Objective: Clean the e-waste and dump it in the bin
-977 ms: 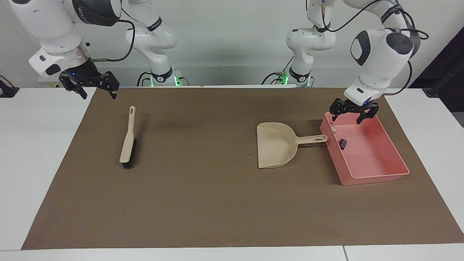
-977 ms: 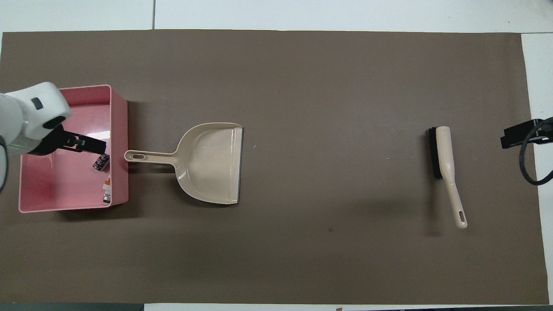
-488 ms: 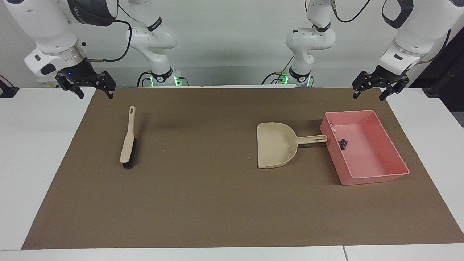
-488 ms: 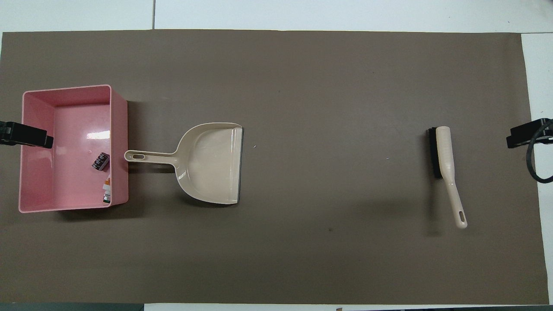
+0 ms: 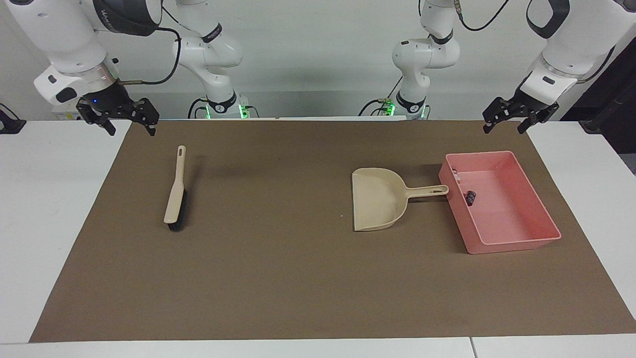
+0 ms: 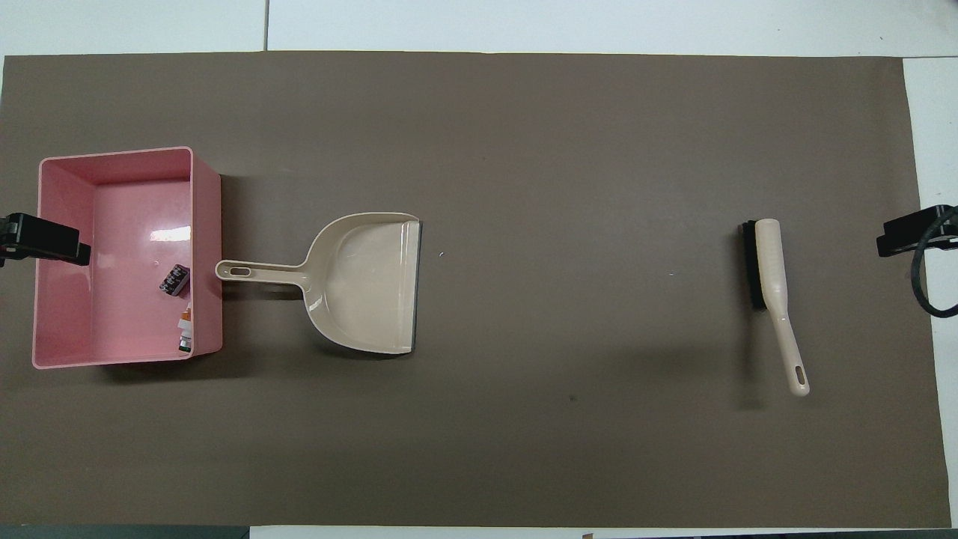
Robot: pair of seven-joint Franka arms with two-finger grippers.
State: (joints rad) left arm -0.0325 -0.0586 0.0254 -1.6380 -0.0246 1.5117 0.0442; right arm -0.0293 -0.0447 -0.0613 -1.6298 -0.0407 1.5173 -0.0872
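The white worktop [image 5: 59, 209] is carrying a brown mat [image 5: 278, 278] that is covering most of it. On the mat, toward the left arm's end, the pink bin [image 5: 539, 206] is holding both e-waste scraps: the dark chip [image 6: 174, 279] is lying on its floor, and the white-and-orange scrap [image 6: 185, 329] is leaning against the wall nearest the dustpan, clear from overhead but barely showing in the facing view. The beige dustpan [image 5: 377, 199] is sitting beside the bin, its handle tip just reaching the bin's wall. The brush [image 5: 176, 191] is lying well apart, toward the right arm's end. The left tool [image 5: 508, 122] and right tool [image 5: 128, 124] are both hanging released and waiting, mostly cut off overhead.
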